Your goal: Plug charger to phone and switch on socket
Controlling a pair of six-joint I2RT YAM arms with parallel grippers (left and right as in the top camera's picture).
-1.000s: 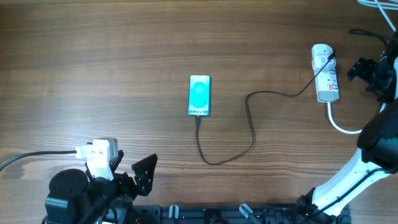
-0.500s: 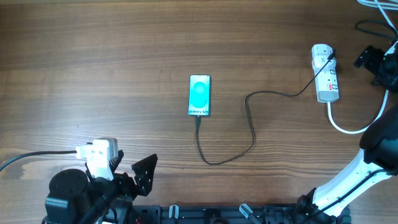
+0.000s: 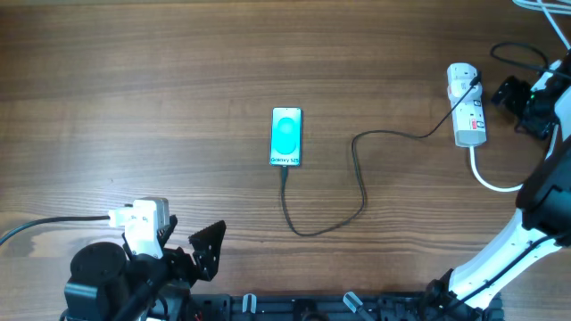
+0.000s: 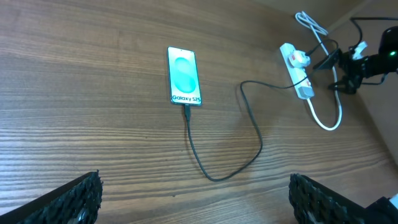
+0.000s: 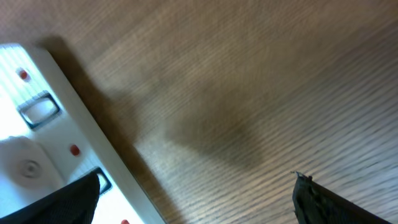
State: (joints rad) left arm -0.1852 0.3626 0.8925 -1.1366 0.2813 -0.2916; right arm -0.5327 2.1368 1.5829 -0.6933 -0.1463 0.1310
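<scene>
The phone [image 3: 286,136] lies flat mid-table with its teal screen up; it also shows in the left wrist view [image 4: 185,76]. The charger's thin black cable [image 3: 360,183] runs from the phone's lower edge in a loop to the socket [image 3: 466,105], where its plug sits at the far end. The socket is a white power strip with red marks and shows close up in the right wrist view [image 5: 43,137]. My right gripper [image 3: 517,95] is open just right of the socket, both fingers clear of its edge. My left gripper [image 3: 192,245] is open and empty near the front left.
The socket's thick white cord [image 3: 486,178] curves from the strip under the right arm toward the back right corner. More white and black cables [image 3: 535,18] hang at the back right corner. The wooden table [image 3: 161,89] fills the rest of the overhead view.
My right gripper has swung away toward the right edge and back, now sitting closer to the socket's right side. The left arm, phone and cable have not moved.
</scene>
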